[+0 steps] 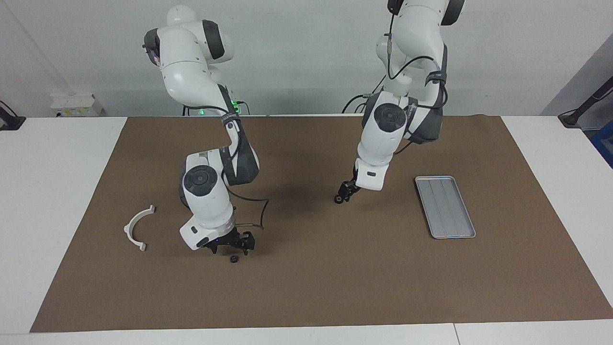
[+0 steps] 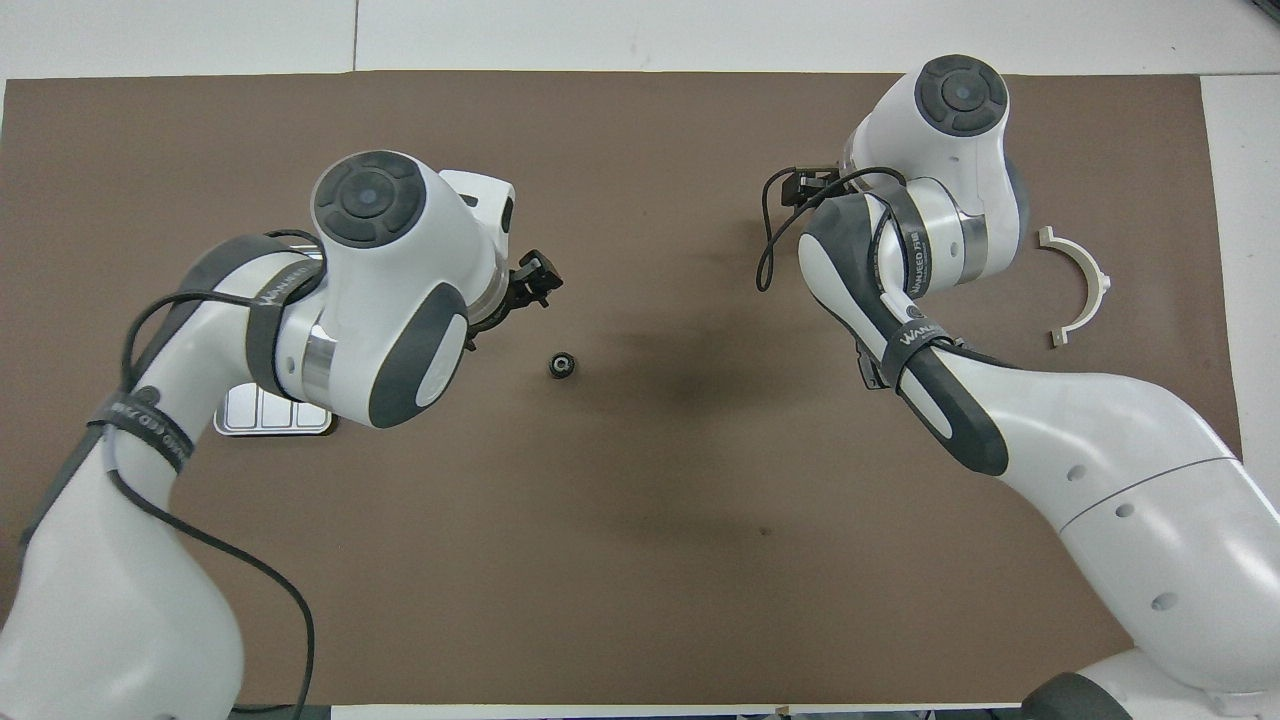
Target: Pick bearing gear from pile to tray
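Two small black bearing gears lie on the brown mat. One gear (image 1: 339, 199) (image 2: 562, 364) rests mid-table, and my left gripper (image 1: 345, 191) (image 2: 533, 279) hangs open just above it. The other gear (image 1: 233, 259) lies farther from the robots, directly under my open right gripper (image 1: 231, 246), which hovers low without touching it. The white half-ring bracket (image 1: 136, 228) (image 2: 1082, 288) sits toward the right arm's end. The silver tray (image 1: 445, 206) (image 2: 270, 420) lies toward the left arm's end, mostly covered by the left arm in the overhead view. My right arm hides the brake pads in the facing view.
The brown mat (image 1: 335, 287) covers most of the white table. A dark sliver of a brake pad (image 2: 868, 364) peeks out beside the right forearm. A loose cable (image 1: 256, 215) loops off the right wrist.
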Robot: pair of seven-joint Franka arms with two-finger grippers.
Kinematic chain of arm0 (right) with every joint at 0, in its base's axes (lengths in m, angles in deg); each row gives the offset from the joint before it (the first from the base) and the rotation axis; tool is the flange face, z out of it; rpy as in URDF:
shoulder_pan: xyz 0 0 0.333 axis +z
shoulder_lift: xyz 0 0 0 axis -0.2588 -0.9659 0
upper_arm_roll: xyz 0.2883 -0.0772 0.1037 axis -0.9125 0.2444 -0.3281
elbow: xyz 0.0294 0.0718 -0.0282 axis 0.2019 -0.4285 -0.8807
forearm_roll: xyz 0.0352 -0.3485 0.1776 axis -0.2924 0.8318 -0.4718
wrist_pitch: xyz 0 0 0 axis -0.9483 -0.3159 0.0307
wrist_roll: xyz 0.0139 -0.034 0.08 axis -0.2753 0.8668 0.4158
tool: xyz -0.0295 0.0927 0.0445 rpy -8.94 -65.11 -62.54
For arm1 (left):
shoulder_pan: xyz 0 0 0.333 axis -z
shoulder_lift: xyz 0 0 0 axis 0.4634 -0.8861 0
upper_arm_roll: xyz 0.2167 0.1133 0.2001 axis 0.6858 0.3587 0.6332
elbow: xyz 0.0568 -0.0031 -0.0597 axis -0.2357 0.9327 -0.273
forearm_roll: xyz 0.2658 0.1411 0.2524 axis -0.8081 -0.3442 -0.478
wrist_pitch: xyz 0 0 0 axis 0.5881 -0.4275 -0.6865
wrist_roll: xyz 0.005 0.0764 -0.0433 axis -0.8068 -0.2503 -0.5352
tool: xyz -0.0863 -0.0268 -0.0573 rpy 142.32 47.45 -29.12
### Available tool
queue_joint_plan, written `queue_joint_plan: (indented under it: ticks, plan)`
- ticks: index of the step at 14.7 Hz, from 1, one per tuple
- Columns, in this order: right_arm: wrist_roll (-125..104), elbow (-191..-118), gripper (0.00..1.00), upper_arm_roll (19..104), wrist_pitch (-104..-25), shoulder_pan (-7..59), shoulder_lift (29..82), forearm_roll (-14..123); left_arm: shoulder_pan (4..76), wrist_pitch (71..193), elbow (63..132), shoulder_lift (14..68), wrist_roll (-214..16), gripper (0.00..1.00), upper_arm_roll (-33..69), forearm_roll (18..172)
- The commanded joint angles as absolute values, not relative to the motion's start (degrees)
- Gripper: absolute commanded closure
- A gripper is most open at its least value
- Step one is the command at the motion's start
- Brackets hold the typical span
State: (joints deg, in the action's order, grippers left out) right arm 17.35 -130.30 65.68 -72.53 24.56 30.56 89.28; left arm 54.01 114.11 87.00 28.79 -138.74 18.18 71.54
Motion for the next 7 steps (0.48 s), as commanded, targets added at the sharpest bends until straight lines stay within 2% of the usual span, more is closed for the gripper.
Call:
queue_joint_plan:
  ticks: [1, 4, 7]
  plan:
    - [18.2, -132.09, 0.04, 65.46, -75.57, 24.49, 30.07, 90.41, 56.6, 117.0, 85.92, 25.67, -142.8, 0.0, 19.16, 69.69]
    - [18.2, -132.27, 0.08, 65.46, -75.58, 24.31, 29.98, 90.51, 57.32, 121.21, 91.44, 26.54, -143.08, 0.04, 19.16, 69.69]
    - [18.2, -132.27, 0.1, 65.46, -76.19, 24.05, 29.54, 90.59, 58.63, 124.13, 94.62, 27.33, -144.13, 0.2, 19.16, 69.69]
